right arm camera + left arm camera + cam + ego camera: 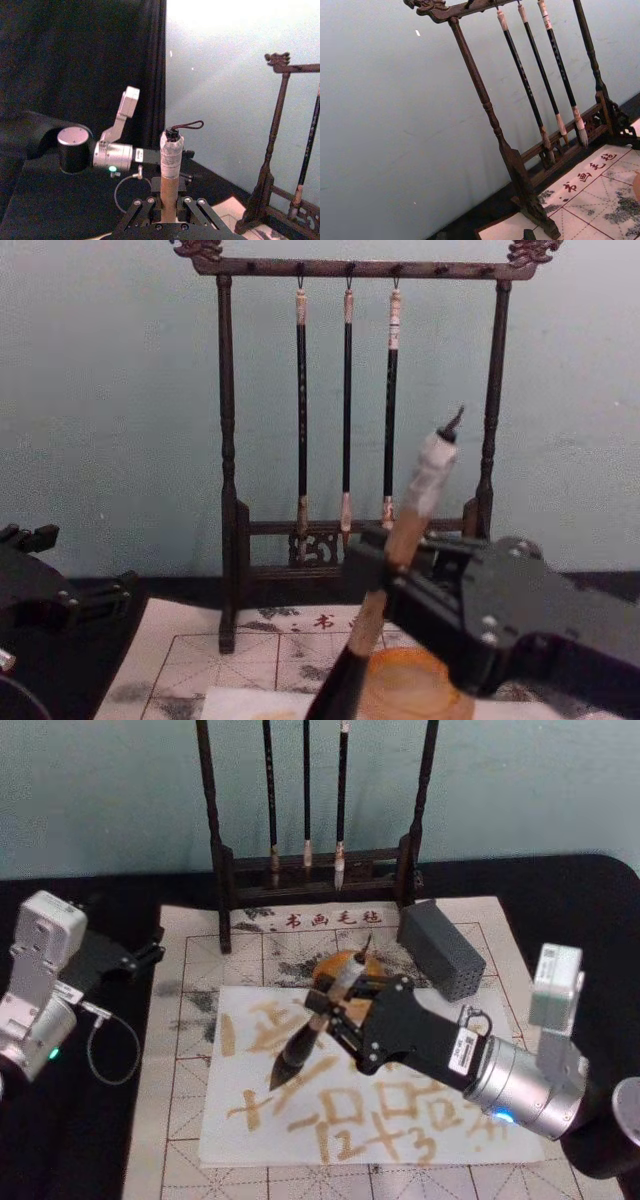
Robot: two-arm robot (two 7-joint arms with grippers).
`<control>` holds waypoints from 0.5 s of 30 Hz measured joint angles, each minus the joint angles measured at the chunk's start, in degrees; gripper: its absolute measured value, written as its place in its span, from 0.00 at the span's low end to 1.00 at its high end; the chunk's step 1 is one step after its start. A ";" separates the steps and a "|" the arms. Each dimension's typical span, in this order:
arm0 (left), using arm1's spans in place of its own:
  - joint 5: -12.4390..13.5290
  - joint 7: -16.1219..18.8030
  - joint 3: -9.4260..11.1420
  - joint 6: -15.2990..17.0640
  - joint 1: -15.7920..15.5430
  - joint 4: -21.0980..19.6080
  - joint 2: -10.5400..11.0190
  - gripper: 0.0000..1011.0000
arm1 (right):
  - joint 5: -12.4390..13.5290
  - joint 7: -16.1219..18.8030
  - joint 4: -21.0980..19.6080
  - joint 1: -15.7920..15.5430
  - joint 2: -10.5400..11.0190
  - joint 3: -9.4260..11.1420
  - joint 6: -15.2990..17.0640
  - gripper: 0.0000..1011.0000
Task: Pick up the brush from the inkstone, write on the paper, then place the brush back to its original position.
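– Claw on the right first: what is it doing?

– My right claw (338, 1003) is clamped on the brush (298, 1053). It grips the tan handle just above the black section. On the right wrist camera the handle rises between the fingers (136, 209), with the taped end and its loop on top.

– How does the brush sit?

– Tilted. The taped end leans up and back toward the rack (222, 850), and the dark tip points down toward me and to my left. The tip is over the paper (250, 1140), among the yellowish strokes. I can't tell whether it touches the sheet.

– And the ink dish?

– The ink dish (338, 963) is on the mat (180, 1120) just past the paper's far edge, partly hidden behind the brush handle and my claw. From the chest camera it shows orange, low behind the handle.

– What else is around it?

– A grey block (442, 952) lies on the mat to the right of the dish, near the rack's right foot. Three thin brushes (306, 790) hang from the rack's top bar at the back. The mat lies on the black worktop (80, 1150).

– Left side?

– My left claw (148, 956) is parked at the mat's left edge, well apart from the paper. It is wide open.
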 joint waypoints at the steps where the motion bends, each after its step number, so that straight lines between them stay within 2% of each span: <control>1: 0.00 0.00 0.00 0.00 0.00 0.00 0.00 0.99 | 0.00 0.00 0.00 0.00 0.00 0.00 0.00 0.18; 6: 0.00 0.00 0.00 0.00 0.00 0.00 0.00 0.99 | 2.18 -0.25 -1.11 -0.21 -0.11 1.12 0.86 0.18; 15: 0.00 0.00 0.00 0.00 0.00 0.00 0.00 0.99 | 7.55 -3.44 -2.01 0.82 -1.28 4.09 5.72 0.18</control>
